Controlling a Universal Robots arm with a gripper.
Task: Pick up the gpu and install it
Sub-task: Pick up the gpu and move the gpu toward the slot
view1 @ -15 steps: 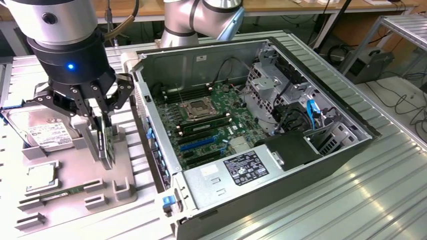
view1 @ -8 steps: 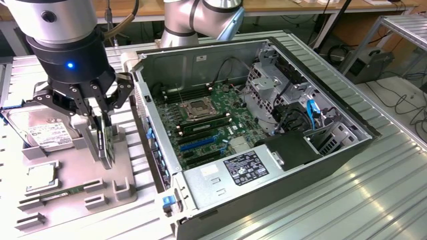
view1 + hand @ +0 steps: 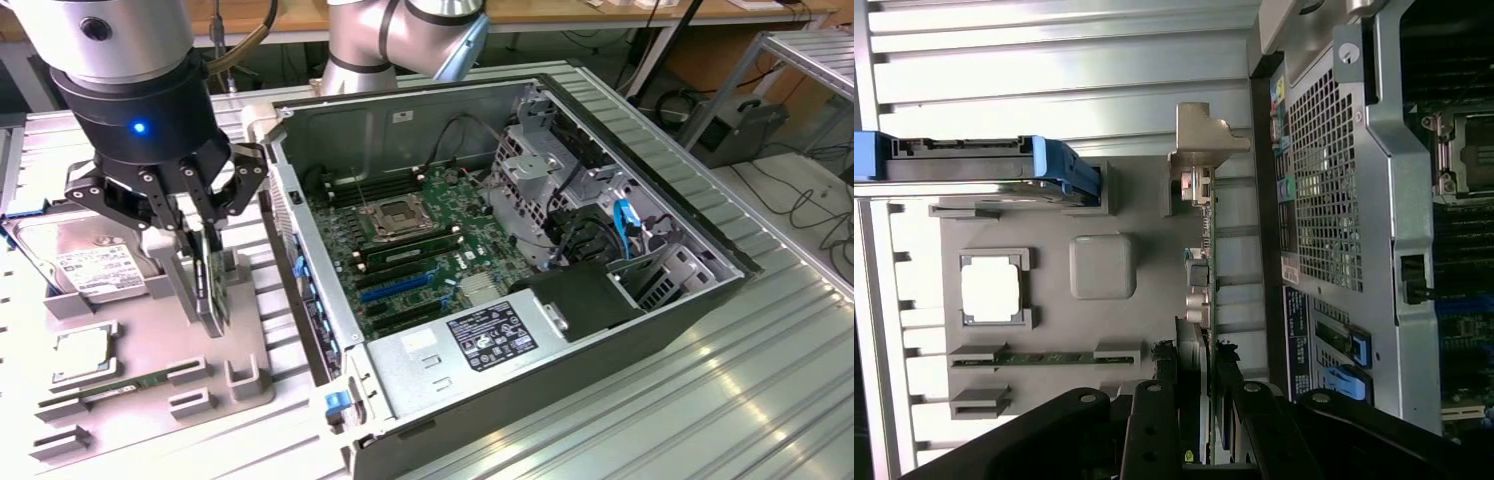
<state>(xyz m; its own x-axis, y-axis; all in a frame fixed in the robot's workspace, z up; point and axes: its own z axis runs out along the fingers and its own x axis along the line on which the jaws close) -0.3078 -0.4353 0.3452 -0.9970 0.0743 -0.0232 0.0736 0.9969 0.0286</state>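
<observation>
Just beside the computer case (image 3: 694, 290), on the exterior view's left of it, the claw (image 3: 200, 240) covers the upper edge of the gpu (image 3: 211, 295), so contact there cannot be judged. Farther from the case, the hard drive (image 3: 74, 265) sits partly behind the claw, its label unreadable. The case's nearest corner is cut off by the picture's bottom edge. Print on the sticker (image 3: 491, 335) inside the case is too small to read.

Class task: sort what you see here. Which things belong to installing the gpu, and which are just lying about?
Job in hand: gpu, claw over it, open PC case.
Lying about: hard drive, CPU, memory stick, all on the tray.
</observation>
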